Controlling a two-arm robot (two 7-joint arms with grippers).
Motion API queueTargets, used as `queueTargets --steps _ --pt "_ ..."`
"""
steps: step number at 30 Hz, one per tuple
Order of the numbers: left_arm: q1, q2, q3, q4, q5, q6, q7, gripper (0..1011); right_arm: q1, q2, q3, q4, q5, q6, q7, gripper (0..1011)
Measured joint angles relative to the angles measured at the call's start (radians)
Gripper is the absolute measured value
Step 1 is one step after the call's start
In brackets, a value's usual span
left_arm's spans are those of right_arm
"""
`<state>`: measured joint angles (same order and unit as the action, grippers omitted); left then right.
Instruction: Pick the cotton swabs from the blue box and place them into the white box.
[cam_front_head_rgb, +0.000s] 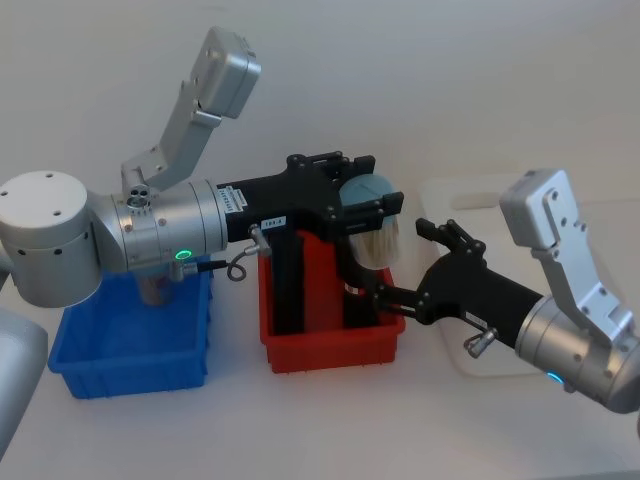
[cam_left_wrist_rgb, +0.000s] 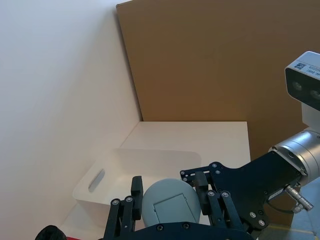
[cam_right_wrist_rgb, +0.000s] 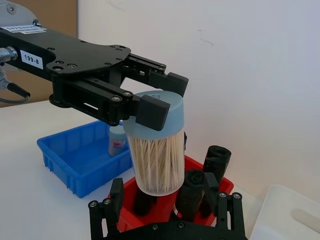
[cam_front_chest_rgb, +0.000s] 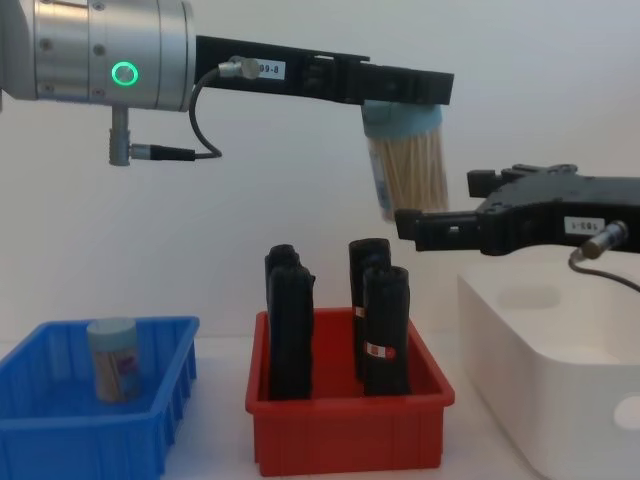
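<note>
Mid-frame, my left gripper (cam_front_head_rgb: 372, 203) clamps one cotton swabs jar (cam_right_wrist_rgb: 155, 160) by its lid above the red bin (cam_front_chest_rgb: 345, 440), right gripper (cam_front_head_rgb: 412, 262) spread alongside; second jar (cam_front_chest_rgb: 113, 358) waits in blue box (cam_front_chest_rgb: 40, 440) lower left, white box (cam_front_chest_rgb: 560, 390) right unfilled.

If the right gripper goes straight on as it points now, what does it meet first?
Probably the cotton swab jar held by the left gripper, though its height is unclear.

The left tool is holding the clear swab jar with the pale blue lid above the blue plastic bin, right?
No. The left tool holds the clear swab jar above the red plastic bin, as the chest view shows.
</note>
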<state>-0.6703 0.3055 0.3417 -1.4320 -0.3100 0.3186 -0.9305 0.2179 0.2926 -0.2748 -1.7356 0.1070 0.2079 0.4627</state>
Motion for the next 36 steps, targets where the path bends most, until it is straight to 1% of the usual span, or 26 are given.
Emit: queueTargets --steps 18,23,25,26,27,30,31,36 --pt "0.0 0.0 0.0 0.0 0.0 0.0 0.0 645 0.05 -0.032 -0.02 0.044 -0.017 -0.007 0.03 1002" --pt "0.0 0.0 0.0 0.0 0.0 0.0 0.0 645 0.057 -0.036 -0.025 0.047 -0.019 -0.011 0.043 892" --pt "0.0 0.0 0.0 0.0 0.0 0.0 0.0 645 0.059 -0.037 -0.027 0.047 -0.02 -0.013 0.048 826" --pt "0.0 0.0 0.0 0.0 0.0 0.0 0.0 645 0.06 -0.037 -0.028 0.047 -0.02 -0.014 0.05 826" --pt "0.0 0.0 0.0 0.0 0.0 0.0 0.0 645 0.061 -0.037 -0.029 0.047 -0.02 -0.015 0.053 774" --pt "0.0 0.0 0.0 0.0 0.0 0.0 0.0 645 0.062 -0.037 -0.03 0.047 -0.02 -0.015 0.056 714" --pt "0.0 0.0 0.0 0.0 0.0 0.0 0.0 645 0.063 -0.037 -0.031 0.046 -0.02 -0.015 0.056 671" --pt "0.0 0.0 0.0 0.0 -0.001 0.0 0.0 645 0.065 -0.036 -0.033 0.045 -0.019 -0.016 0.06 657"
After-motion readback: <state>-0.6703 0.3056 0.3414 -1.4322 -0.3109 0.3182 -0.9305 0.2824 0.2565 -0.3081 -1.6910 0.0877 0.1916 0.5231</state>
